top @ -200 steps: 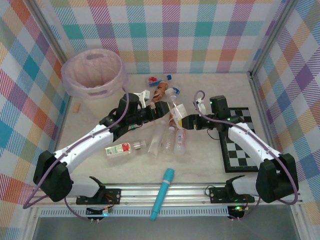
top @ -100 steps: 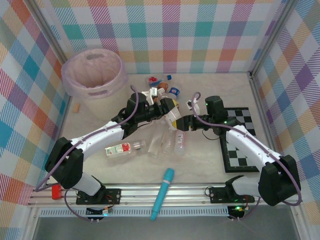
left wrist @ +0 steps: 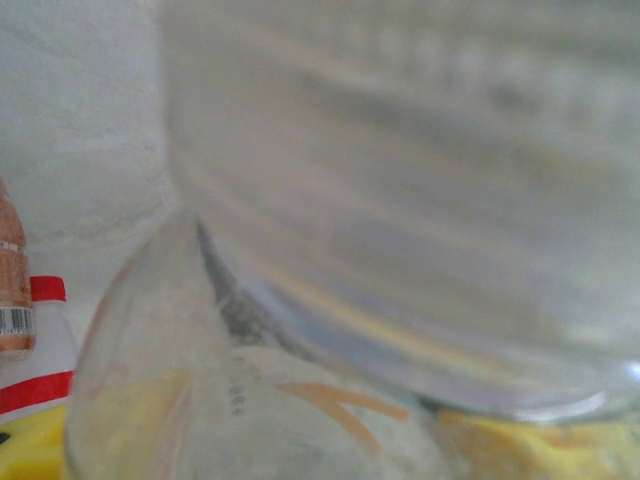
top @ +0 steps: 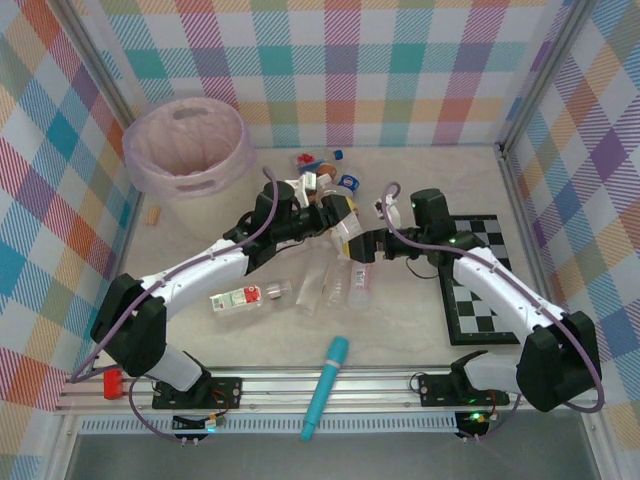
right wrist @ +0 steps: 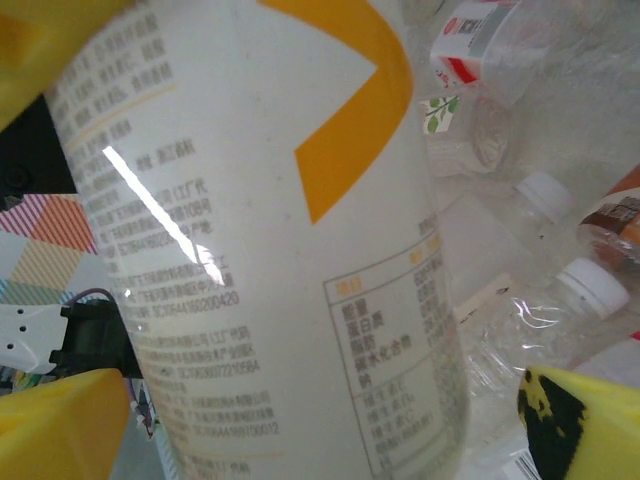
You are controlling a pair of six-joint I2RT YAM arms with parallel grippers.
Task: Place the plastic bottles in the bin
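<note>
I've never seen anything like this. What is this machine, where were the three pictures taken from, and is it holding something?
It's a robot: a left arm and a right arm bolted to a table. One picture looks down from above; the other two come from cameras on each wrist. On the table are bottles, a pink bin, a teal cylinder and a chequered board. Both arms meet at one white-labelled bottle. The right fingers stand open around it; the left fingers seem to grip it, though that close-up is blurred.
</note>
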